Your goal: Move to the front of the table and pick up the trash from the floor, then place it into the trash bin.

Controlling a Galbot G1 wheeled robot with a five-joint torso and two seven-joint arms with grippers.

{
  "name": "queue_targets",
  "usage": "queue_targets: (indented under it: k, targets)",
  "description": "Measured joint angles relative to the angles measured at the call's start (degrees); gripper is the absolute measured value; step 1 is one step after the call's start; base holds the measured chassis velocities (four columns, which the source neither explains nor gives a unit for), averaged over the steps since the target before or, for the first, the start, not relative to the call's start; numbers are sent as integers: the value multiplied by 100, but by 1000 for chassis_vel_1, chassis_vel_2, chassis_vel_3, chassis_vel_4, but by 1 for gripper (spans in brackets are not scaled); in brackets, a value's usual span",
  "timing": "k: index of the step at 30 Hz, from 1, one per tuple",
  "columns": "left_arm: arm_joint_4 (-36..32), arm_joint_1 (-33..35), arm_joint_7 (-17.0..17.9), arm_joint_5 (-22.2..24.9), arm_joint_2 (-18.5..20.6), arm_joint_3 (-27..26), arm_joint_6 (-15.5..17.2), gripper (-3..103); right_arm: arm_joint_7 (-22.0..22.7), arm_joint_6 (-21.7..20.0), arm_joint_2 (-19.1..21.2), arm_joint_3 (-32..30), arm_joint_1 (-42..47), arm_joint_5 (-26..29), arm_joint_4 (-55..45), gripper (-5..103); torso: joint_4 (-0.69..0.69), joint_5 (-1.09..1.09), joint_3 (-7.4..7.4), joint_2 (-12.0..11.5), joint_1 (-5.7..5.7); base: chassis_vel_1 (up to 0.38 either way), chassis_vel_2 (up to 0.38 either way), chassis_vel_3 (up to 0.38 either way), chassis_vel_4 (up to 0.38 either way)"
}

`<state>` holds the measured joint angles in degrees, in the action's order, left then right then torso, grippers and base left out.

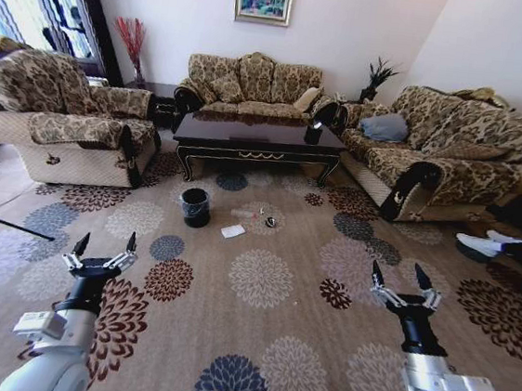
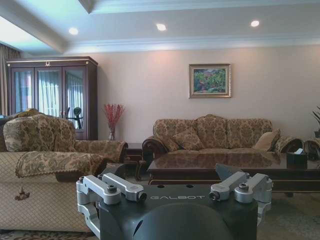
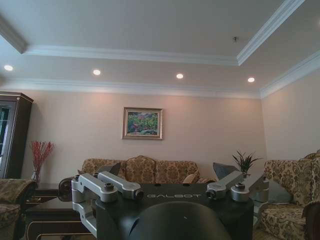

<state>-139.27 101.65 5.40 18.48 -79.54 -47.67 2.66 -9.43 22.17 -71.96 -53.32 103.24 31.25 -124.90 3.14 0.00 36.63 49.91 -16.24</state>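
The dark wood table (image 1: pixel 258 139) with gold trim stands ahead across the carpet, between the sofas; the left wrist view shows the table (image 2: pixel 220 165) too. On the floor before it lies the trash: a white paper square (image 1: pixel 233 232), a clear bottle (image 1: pixel 245 214) and a small dark object (image 1: pixel 270 222). The black trash bin (image 1: pixel 194 206) stands just left of them. My left gripper (image 1: pixel 104 246) and right gripper (image 1: pixel 402 278) are held low in front of me, both open and empty, far short of the trash.
An armchair (image 1: pixel 63 123) stands at the left, a sofa (image 1: pixel 254 85) behind the table, another sofa (image 1: pixel 443 154) at the right. A black tissue box (image 1: pixel 313 132) sits on the table. A person's shoe (image 1: pixel 478 244) shows at the right. Patterned carpet lies between me and the trash.
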Motion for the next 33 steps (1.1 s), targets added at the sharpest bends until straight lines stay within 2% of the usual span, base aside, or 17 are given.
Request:
queue_targets:
  k: [33]
  targets:
    - [103, -53, -13, -40, -48, 44, -8, 100, -24, 5, -97, 84, 2, -69, 9, 100, 0, 0, -473, -832, 359, 0, 0, 0, 0]
